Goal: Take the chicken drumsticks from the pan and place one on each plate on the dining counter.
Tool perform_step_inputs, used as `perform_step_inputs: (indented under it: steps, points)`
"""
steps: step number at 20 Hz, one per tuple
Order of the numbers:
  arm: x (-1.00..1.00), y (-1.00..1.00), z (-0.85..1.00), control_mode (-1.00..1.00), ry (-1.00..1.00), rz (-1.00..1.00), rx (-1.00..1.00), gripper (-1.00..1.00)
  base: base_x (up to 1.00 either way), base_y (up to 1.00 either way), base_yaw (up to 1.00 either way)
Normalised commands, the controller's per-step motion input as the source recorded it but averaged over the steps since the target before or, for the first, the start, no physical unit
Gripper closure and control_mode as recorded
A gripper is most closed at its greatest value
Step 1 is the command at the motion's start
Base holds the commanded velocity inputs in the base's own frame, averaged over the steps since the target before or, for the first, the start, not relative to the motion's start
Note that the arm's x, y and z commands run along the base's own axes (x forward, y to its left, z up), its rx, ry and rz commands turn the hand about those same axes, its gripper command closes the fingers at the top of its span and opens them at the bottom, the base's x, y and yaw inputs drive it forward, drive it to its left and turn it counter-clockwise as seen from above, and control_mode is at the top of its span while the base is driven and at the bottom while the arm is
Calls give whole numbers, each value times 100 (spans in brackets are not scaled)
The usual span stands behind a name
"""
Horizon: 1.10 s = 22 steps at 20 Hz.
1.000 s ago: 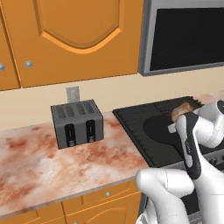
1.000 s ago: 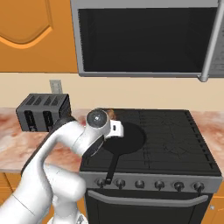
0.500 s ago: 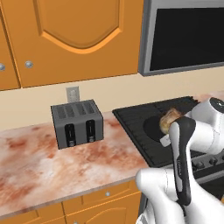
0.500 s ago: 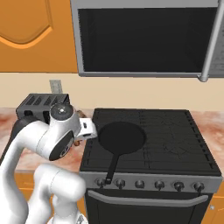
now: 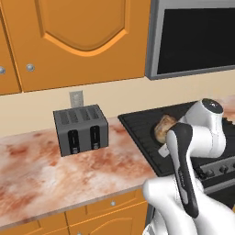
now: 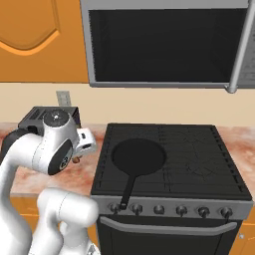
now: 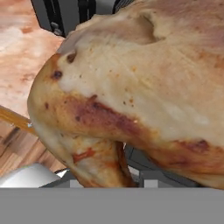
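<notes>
Close before my claw (image 6: 75, 158) hangs a chicken drumstick (image 7: 144, 87), pinched tight, lifted clear of the pan (image 6: 138, 156); next I judge a carry toward a plate.

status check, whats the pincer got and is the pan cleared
Pincer shut on chicken drumstick, lifted off the pan. Pan shows no food in right base view. Toaster on worktop beside the stove, nothing blocking.

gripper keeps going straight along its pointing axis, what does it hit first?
Nothing beyond its own load: a chicken drumstick sits right in front of the gripper in the hand view. Past it, marbled worktop and the toaster show, probably the worktop first, though depth is unclear.
</notes>
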Motion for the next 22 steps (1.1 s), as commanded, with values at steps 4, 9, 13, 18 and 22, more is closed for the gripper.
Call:
perform_step_inputs:
  steps: [4,9,13,18,22]
  points:
    - [0,58,-35,-100,0,3,-15,100,0,0,0]
    - [-4,8,-6,100,0,2,-3,100,-69,13,17]
    - [0,0,0,100,0,0,0,100,-100,4,35]
    - [0,0,0,100,0,0,0,100,-100,0,38]
    - [0,0,0,100,0,0,0,100,-100,0,32]
